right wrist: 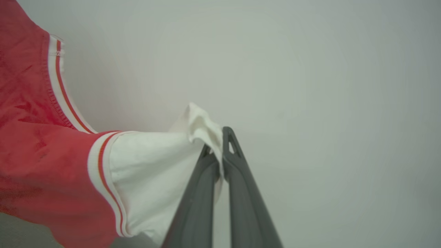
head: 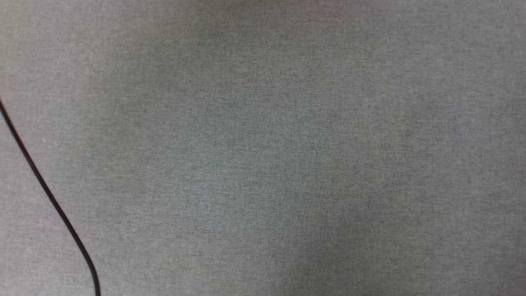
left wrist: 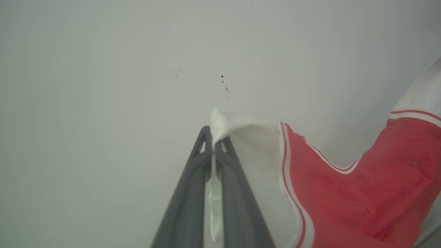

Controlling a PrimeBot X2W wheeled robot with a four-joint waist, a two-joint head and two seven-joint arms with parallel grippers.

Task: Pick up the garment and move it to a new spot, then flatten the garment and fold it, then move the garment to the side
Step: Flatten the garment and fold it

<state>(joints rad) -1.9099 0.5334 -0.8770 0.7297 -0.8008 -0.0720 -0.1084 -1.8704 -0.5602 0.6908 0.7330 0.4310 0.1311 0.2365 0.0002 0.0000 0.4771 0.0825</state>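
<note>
From the head view I see a grey woven cloth surface point(head: 263, 148) with a thin black cable point(head: 45, 189) lying across it, and I cannot place either of them relative to the garment. In the left wrist view the left gripper point(left wrist: 213, 144) is clenched on a white sleeve panel point(left wrist: 255, 144) of the garment point(left wrist: 344, 193). A tuft of white cloth pokes out past the fingertips. From that pinch the red body, edged in red-and-white stripe trim point(left wrist: 293, 193), sags away in a shallow curve against a plain pale backdrop with a few dark specks point(left wrist: 225, 86) above the garment. In the right wrist view the right gripper point(right wrist: 217, 144) is likewise clamped tight on the opposite white sleeve panel point(right wrist: 151, 162), with the red body hanging off to the far side of that sleeve. The garment looks to me to be held up in the air between the two claws, one sleeve in each, and I cannot tell what lies under it. It looks light, thin and thoroughly limp, with a slick sports weave that could creep out of a shallow pinch. I'd take it well into the sleeve or shoulder cloth, ideally across the ribbed stripe trim, which should give the fingers more to bite. Keeping the two holds apart should stretch it flat when it is laid down.
</note>
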